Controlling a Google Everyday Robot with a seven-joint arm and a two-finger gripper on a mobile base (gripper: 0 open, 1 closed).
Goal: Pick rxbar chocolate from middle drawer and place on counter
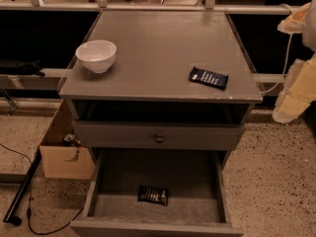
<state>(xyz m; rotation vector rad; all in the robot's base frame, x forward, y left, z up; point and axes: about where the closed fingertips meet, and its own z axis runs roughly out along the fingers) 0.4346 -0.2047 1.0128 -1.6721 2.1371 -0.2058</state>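
Fingers point(294, 97): pale and blurred at the far right edge of view, just beyond the right rim of the worktop point(163, 38). Spread wide, with nothing in their hold.

Farthest to the left of the fingers and lower, down on the floor, a cardboard box point(64, 162) against the cabinet's left side. Next, well to their left, a white bowl point(96, 55) upright near the worktop's front left corner.

Below the fingers and to their left, the middle drawer point(197, 174) pulled out wide. On its floor the rxbar chocolate point(153, 195), flat near the front wall, a little left of centre, well apart from the fingers. Above that drawer, a closed drawer front point(123, 135) with a small round knob point(159, 138).

Nearest to the fingers, to their left on the worktop, a navy-blue bar point(209, 77) with white print, flat near the front right corner.
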